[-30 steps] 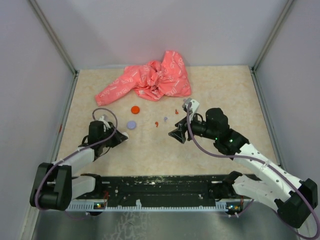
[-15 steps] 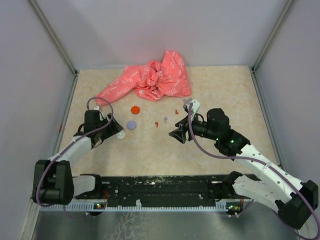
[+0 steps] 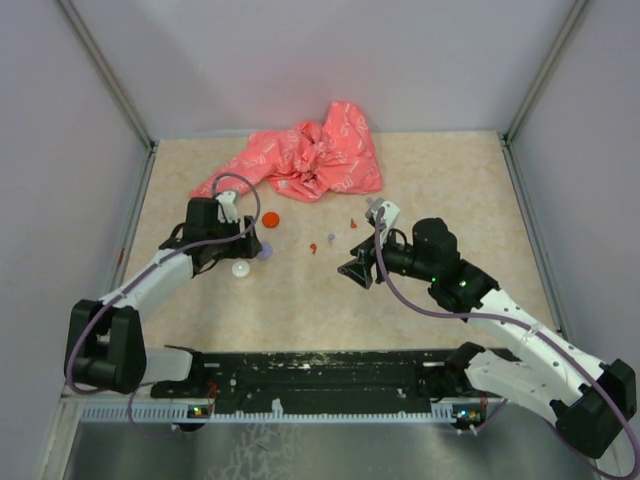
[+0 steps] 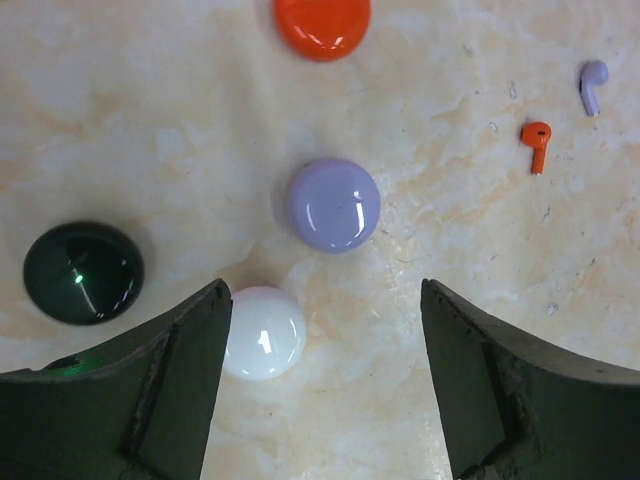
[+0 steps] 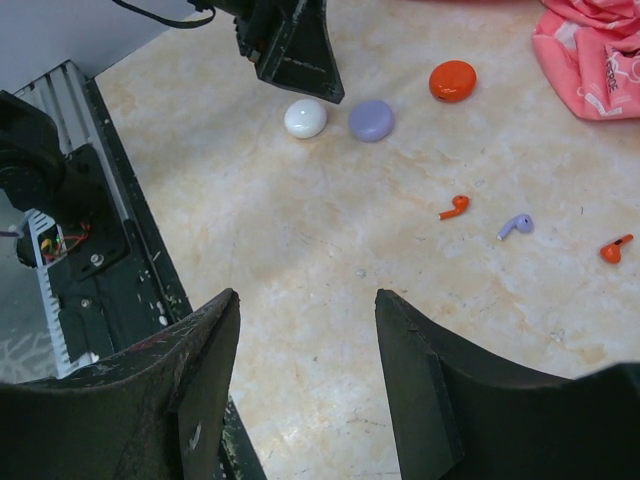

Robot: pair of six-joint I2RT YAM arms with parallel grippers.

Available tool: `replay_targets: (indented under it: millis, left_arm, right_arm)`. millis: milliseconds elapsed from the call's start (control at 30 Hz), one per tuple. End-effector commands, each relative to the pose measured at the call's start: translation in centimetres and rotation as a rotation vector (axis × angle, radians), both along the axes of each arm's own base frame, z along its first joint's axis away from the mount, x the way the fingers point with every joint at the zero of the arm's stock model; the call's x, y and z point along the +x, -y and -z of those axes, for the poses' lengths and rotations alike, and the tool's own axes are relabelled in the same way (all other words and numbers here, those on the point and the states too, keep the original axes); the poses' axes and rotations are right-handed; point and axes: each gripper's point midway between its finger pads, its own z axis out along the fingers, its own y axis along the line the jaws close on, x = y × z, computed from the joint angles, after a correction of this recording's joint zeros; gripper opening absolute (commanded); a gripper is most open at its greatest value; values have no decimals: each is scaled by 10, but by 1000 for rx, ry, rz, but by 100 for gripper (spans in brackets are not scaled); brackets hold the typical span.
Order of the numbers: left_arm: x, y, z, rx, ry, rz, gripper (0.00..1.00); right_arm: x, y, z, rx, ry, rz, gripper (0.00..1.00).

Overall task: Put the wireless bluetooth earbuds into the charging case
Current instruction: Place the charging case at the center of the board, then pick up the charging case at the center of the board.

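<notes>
The charging case (image 3: pixel 270 219) is a round red-orange disc, seen at the top of the left wrist view (image 4: pixel 322 25) and far off in the right wrist view (image 5: pixel 452 80). One red earbud (image 3: pixel 314 247) lies right of it (image 4: pixel 536 143) (image 5: pixel 454 207). A second red earbud (image 3: pixel 352 222) lies further right (image 5: pixel 614 248). My left gripper (image 3: pixel 248 250) hangs open (image 4: pixel 325 295) short of the case, holding nothing. My right gripper (image 3: pixel 357 268) stands open (image 5: pixel 308 300) over bare table, near of the earbuds.
A white disc (image 4: pixel 262 333) sits by my left finger, a lavender disc (image 4: pixel 333 205) just ahead and a dark dome (image 4: pixel 83 272) to the left. A lavender earbud (image 5: pixel 515 226) lies between the red ones. A crumpled pink cloth (image 3: pixel 300 160) lies at the back.
My left gripper has opened, leaving the white disc on the table, and has moved away toward the lavender disc. The right arm has not moved.
</notes>
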Motion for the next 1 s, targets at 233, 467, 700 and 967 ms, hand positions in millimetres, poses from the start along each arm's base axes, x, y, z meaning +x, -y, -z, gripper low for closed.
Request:
replay_targets:
  millis: [233,467,700,967]
  left_arm:
    - [29,20,25,172,3,214,74]
    - [34,26,46,252,-40,312,68]
    - [32,28,64,290,-74,345,65]
    - [26,28,74,333,-101,371,57]
  right_arm:
    - [1,-1,-14,26,55,-11,56]
    - [3,-2,-9,17,44,-10,56]
    - [4,-4,-5,7,35,-11,56]
    - [4,-5,-3,3,27,-17,56]
